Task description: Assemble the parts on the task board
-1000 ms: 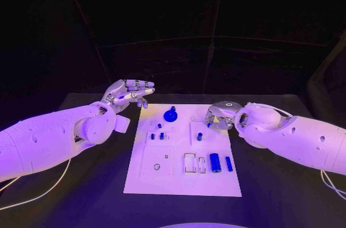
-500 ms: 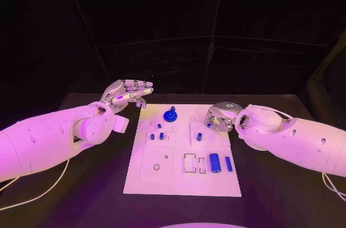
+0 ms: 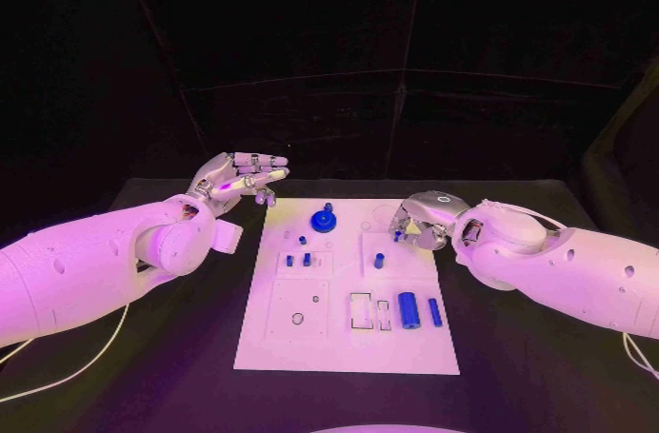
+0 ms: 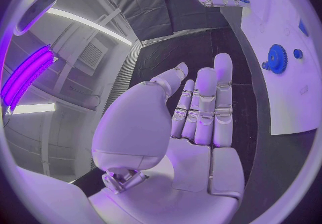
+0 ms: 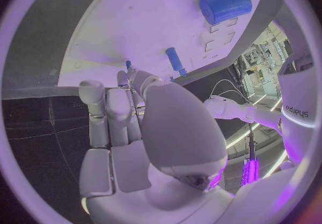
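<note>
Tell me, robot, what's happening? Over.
Left hand open, raised beside the task board. Right hand over the board's edge, grip unclear. Blue parts waiting. Nothing blocking.

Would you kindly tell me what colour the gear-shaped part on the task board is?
The gear-shaped part is blue, clearest in the left wrist view; it sits on the white task board.

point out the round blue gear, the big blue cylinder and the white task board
round blue gear [image 3: 324,221], head view, its face
big blue cylinder [image 3: 408,309], head view, mid-body
white task board [image 3: 344,352], head view, bare near edge
</note>
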Tool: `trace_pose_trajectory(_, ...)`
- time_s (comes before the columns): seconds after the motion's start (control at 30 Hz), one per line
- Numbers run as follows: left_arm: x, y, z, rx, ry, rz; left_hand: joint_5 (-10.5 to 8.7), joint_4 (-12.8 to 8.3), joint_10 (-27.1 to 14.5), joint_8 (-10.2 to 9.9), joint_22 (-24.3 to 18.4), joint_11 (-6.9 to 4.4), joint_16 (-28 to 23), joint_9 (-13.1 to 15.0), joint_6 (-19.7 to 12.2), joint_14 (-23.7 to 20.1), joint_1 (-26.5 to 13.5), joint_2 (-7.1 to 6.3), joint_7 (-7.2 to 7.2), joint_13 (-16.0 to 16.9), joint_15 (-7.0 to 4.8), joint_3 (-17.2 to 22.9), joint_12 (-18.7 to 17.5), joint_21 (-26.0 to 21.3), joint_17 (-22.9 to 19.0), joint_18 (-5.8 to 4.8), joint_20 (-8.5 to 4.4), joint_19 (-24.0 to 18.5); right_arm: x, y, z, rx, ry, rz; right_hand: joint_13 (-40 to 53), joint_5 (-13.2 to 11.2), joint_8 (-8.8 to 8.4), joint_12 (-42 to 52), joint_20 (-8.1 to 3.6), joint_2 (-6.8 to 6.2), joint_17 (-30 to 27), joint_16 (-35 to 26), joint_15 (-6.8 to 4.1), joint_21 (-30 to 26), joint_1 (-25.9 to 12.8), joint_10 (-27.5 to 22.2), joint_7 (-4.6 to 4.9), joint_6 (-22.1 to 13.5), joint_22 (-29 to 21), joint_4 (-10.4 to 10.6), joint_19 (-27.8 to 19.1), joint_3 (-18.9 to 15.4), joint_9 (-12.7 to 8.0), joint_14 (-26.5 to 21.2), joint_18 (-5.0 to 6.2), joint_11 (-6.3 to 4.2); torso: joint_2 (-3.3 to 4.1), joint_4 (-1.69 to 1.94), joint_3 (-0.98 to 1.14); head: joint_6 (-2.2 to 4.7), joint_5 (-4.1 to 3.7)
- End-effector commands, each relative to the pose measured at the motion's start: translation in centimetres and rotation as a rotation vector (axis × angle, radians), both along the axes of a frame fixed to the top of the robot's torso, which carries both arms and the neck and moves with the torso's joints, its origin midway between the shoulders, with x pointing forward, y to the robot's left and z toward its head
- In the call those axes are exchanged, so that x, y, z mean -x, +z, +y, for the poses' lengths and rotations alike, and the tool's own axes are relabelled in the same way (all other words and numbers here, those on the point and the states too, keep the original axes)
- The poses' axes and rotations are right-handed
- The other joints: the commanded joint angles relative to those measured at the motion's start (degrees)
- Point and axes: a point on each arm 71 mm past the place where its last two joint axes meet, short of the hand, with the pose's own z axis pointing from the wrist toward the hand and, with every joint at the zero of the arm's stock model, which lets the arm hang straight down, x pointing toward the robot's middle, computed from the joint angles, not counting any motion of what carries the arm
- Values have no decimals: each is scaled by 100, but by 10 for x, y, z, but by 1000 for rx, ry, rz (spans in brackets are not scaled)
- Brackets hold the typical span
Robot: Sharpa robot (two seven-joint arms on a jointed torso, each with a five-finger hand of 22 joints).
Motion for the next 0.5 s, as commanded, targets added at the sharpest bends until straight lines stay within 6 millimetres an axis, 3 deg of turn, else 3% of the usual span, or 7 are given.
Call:
trace_pose_trajectory(0.03, 0, 1, 1, 8, 1, -5, 24, -45, -32, 0, -10, -12, -41, 3, 28, -42, 30, 30, 4, -5, 3, -5, 16, -35, -10, 87, 4, -29, 3, 7, -1, -58, -11, -18, -3, 12, -12, -39, 22, -6, 8, 26, -15, 20, -69, 2, 16, -4, 5, -5, 11, 22, 9, 84, -99, 30, -3, 4, -7, -1, -6)
trace_pose_trajectory(0.23, 0, 1, 2, 6, 5, -5, 24, -45, -32, 0, -10, -12, -41, 3, 28, -42, 30, 30, 4, -5, 3, -5, 16, -35, -10, 87, 4, -29, 18, 17, 5, -134, 16, -28, -3, 18, -10, -47, 23, -28, 46, 61, -14, 55, -116, 6, 17, 0, 65, -37, 39, 77, 10, 90, -109, 31, 1, 10, -6, 0, 5)
trace_pose_trajectory(0.37, -1, 1, 2, 6, 5, -5, 25, -49, -41, 1, -12, -11, -43, 3, 30, -45, 34, 29, 5, -7, 3, -6, 17, -37, -18, 87, 4, -28, 29, 26, 19, -196, 65, -46, -3, 40, -10, -54, 24, -54, 102, 111, -13, 106, -144, 7, 21, 0, 152, -71, 89, 120, 10, 104, -125, 34, 2, 11, -3, -3, 37)
trace_pose_trajectory(0.5, -1, 1, 1, 7, 3, -5, 26, -50, -45, 3, -12, -10, -40, 4, 32, -44, 35, 30, 5, -8, 4, -6, 17, -37, -15, 86, 4, -28, 39, 32, 38, -240, 119, -47, -3, 42, -10, -55, 24, -56, 111, 119, -12, 113, -149, 7, 22, 0, 164, -75, 96, 126, 10, 106, -127, 34, 6, 27, -16, -1, 72)
